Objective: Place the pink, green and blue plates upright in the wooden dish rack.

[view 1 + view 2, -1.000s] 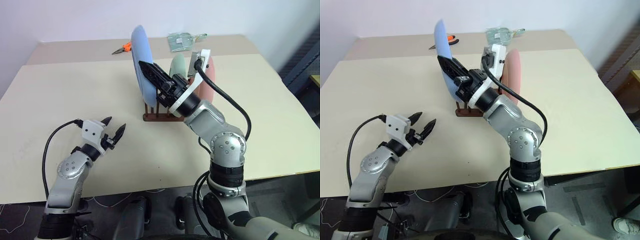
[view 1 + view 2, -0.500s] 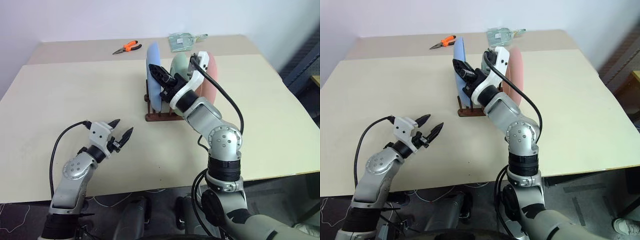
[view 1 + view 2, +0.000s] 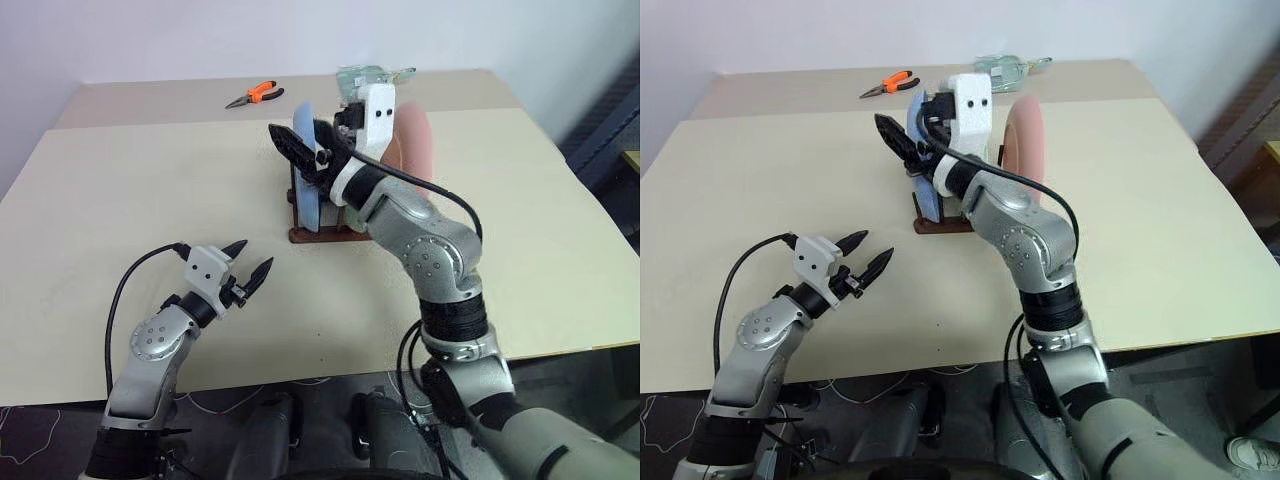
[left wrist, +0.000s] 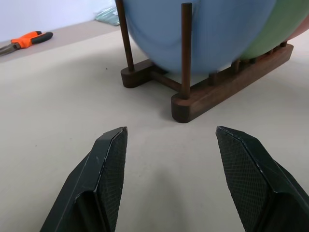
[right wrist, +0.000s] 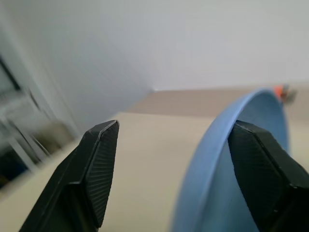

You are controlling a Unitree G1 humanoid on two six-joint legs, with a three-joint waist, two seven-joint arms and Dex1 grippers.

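Observation:
The blue plate [image 3: 305, 195] stands upright at the near end of the wooden dish rack [image 3: 315, 237], between its thin pegs. Behind it in the rack stand the green plate [image 4: 273, 26] and the pink plate [image 3: 415, 140], the green one mostly hidden by my right arm in the eye views. My right gripper [image 3: 305, 145] is open, its fingers on either side of the blue plate's top rim [image 5: 231, 183] without gripping it. Nearer the table's front, my left gripper [image 3: 254, 255] hovers open and empty, pointing at the rack [image 4: 227, 89].
Orange-handled pliers [image 3: 255, 95] lie at the back of the beige table [image 3: 120, 190]. A clear plastic dustpan [image 3: 372, 75] lies at the back behind the rack. Open tabletop stretches left and right of the rack.
The blue plate came down from a tilted hold into the rack. My right gripper rolled, then opened and let go of it. The left gripper has moved a little to the right.

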